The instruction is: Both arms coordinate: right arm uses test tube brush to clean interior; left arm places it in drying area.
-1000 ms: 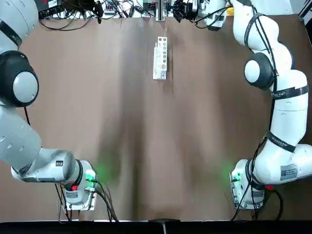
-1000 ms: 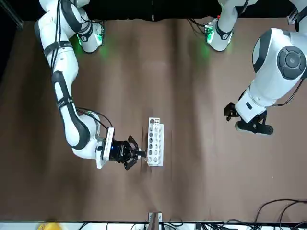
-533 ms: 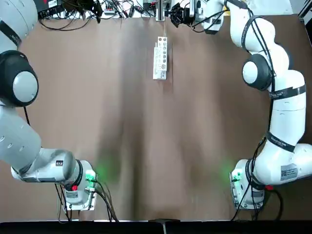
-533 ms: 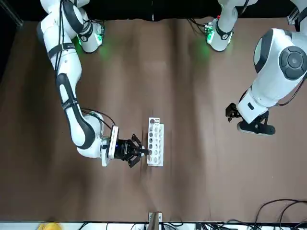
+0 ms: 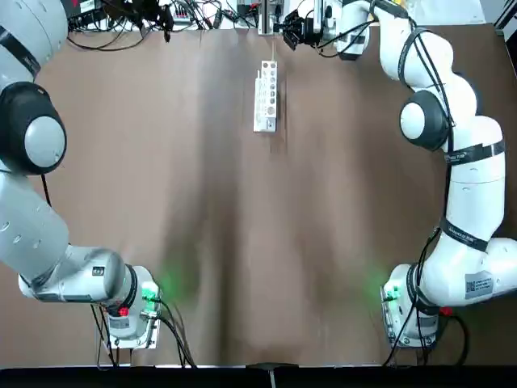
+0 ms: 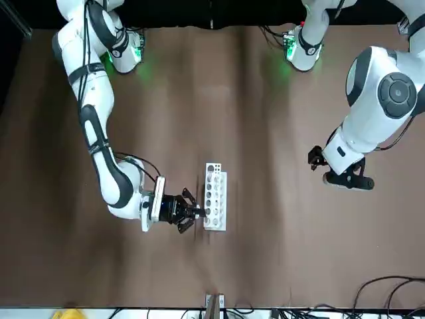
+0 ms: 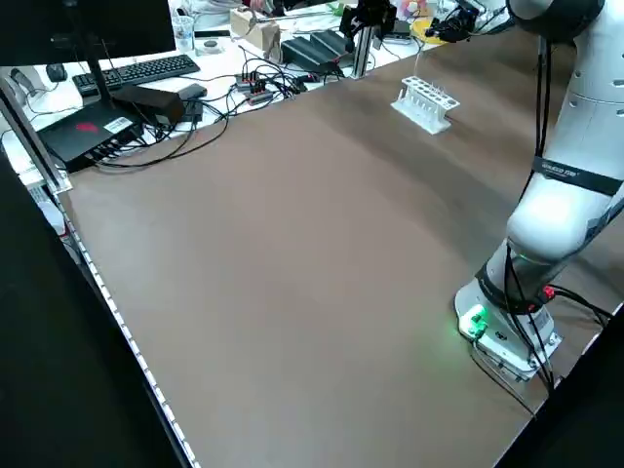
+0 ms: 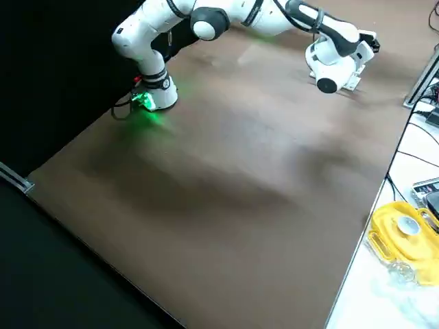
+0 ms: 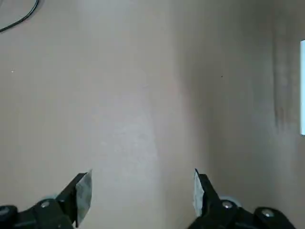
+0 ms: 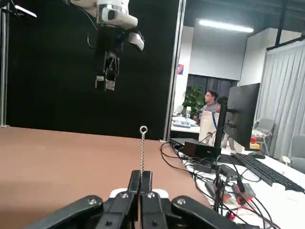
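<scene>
My right gripper (image 10: 141, 175) is shut on the test tube brush (image 10: 142, 152), a thin pale wire with a small loop at its tip. In the front view this gripper (image 6: 191, 212) hovers just beside the near end of the drying area (image 6: 214, 205), a narrow white rack with a row of holes, also seen from overhead (image 5: 266, 95). The left gripper (image 9: 140, 188) hangs open over bare table, holding nothing. It sits well to the side of the rack (image 6: 335, 169), and only the rack's edge (image 9: 302, 86) shows in its wrist view.
Cables and electronics (image 5: 137, 16) line the table's far edge behind the rack. A keyboard and monitor stand (image 7: 127, 68) are beyond that edge, and a yellow object (image 8: 405, 236) lies off the table. A person (image 10: 209, 102) is far in the background.
The right gripper has slid a little closer to the rack's end, still holding the brush. The left arm has shifted slightly; its gripper stays open.
</scene>
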You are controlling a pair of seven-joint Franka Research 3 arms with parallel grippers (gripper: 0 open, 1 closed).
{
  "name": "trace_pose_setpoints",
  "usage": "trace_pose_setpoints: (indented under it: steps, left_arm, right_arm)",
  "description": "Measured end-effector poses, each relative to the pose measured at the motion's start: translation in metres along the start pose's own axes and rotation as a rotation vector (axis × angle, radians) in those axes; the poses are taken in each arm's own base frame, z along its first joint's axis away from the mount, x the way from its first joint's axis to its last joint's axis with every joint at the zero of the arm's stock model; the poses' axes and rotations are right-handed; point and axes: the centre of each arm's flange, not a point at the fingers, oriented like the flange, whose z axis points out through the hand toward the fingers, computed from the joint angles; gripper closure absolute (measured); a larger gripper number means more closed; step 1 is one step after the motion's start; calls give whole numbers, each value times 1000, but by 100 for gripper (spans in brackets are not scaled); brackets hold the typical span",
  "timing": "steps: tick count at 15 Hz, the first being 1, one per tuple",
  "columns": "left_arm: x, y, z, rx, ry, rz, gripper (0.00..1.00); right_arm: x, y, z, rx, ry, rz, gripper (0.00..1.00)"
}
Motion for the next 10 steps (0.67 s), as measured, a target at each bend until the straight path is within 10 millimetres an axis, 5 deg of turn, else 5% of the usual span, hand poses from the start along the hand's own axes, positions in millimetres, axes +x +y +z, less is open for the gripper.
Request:
trace_pose_setpoints:
  steps: [10]
  left_arm:
    - [1,-1,4,3,-4,-11,0]
  right_arm:
    - [-2,2,-2,-18,-7,5,96]
